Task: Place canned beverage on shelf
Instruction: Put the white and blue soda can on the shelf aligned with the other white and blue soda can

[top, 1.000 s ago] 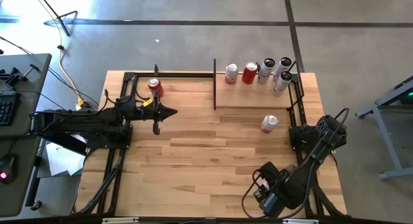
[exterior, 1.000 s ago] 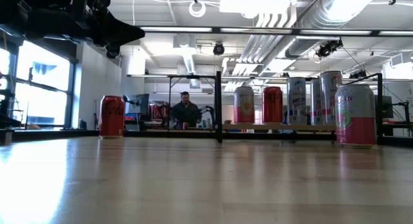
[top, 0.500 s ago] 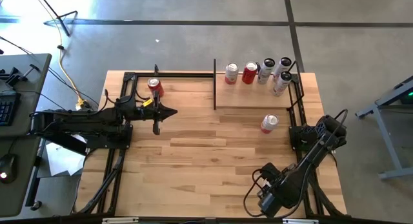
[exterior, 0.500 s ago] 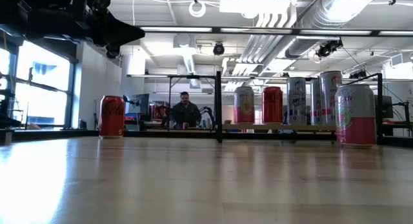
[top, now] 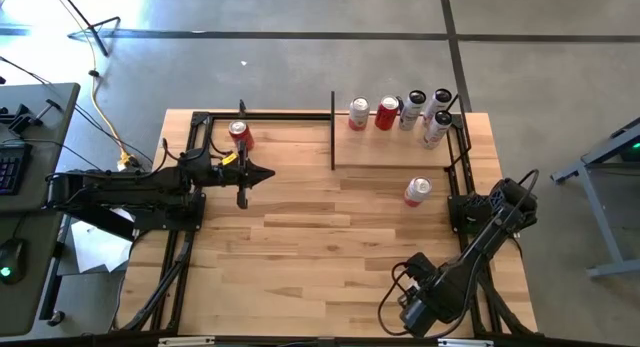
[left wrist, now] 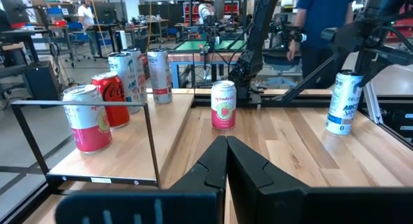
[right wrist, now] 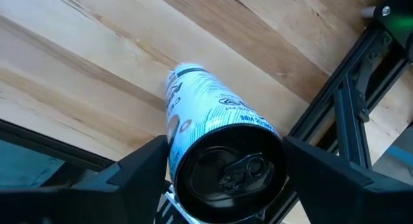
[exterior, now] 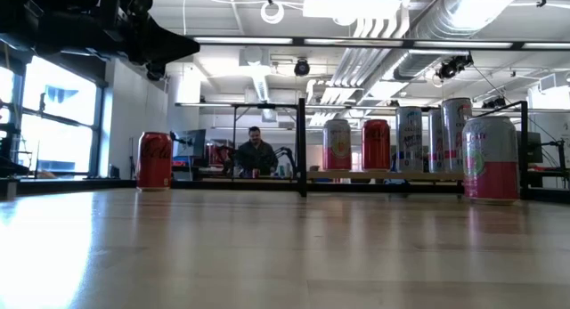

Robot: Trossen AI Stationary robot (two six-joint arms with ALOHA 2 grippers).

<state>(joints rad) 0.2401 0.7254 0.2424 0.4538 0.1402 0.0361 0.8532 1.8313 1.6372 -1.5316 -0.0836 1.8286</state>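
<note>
From above, your wooden table [top: 300,237] carries the shelf [top: 395,147] (five cans standing on it). At table height, a person [exterior: 256,155] sits beyond. Your left gripper [left wrist: 226,161] is pinched closed; your right gripper [right wrist: 222,166] straddles a white can [right wrist: 216,143], fingers spread wide.

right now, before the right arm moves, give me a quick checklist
1. White can upright inside the right claw: ok.
2. Grip on that can firm: cannot tell.
3. Bare space on the shelf in front of the cans already there: ok.
4. Path to the shelf clear: not ok, a pink can stands on the table between claw and shelf.
5. Left claw shut, empty, parked on the far side of the black end plate: ok.
</note>
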